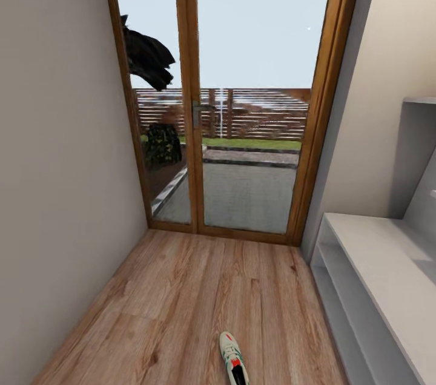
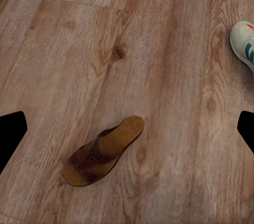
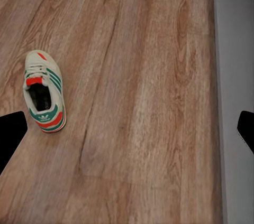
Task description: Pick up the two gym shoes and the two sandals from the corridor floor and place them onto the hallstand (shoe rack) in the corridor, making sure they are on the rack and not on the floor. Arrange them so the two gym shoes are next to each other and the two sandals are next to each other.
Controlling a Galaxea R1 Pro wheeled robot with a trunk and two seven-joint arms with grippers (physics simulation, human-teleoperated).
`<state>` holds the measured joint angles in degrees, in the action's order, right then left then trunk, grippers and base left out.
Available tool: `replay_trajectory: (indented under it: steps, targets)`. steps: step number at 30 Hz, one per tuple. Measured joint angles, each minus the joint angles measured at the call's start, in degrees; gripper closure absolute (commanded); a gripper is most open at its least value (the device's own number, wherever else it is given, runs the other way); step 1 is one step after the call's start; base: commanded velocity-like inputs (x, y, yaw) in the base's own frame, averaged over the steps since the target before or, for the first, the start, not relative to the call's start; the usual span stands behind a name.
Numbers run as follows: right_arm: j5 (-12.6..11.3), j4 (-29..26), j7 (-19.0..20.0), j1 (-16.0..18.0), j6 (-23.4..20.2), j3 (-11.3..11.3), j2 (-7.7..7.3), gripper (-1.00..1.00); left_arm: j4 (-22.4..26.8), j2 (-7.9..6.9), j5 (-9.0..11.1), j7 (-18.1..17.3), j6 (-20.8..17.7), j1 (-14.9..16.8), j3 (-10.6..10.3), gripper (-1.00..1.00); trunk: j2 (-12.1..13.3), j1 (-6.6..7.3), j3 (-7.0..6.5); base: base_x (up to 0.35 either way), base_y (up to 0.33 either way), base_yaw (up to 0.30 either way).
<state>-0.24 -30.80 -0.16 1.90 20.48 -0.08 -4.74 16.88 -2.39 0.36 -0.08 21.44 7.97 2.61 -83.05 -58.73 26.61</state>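
Left gripper (image 2: pixel 127 129) hangs wide open over a brown sandal (image 2: pixel 103 151). Right gripper (image 3: pixel 127 129) hangs wide open, empty, gym shoe (image 3: pixel 44 91) at middle left.

The gym shoe (image 1: pixel 234 365) is cut off at the bottom of the head view, so its heel is out of sight. In the left wrist view, the same gym shoe (image 2: pixel 244 44) shows just its toe at the edge. The hallstand (image 1: pixel 387 288) runs off the side.
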Motion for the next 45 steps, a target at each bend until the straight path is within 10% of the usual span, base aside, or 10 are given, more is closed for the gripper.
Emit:
replay_trajectory:
  steps: [45]
  targets:
    - [0.0, 0.0, 0.0, 0.0, 0.0, 0.0, 0.0, -1.0, -0.1, 0.0, 0.0, 0.0, 0.0, -0.1, 0.0, -1.0, 0.0, 0.0, 0.0, 0.177, -0.076, 0.0]
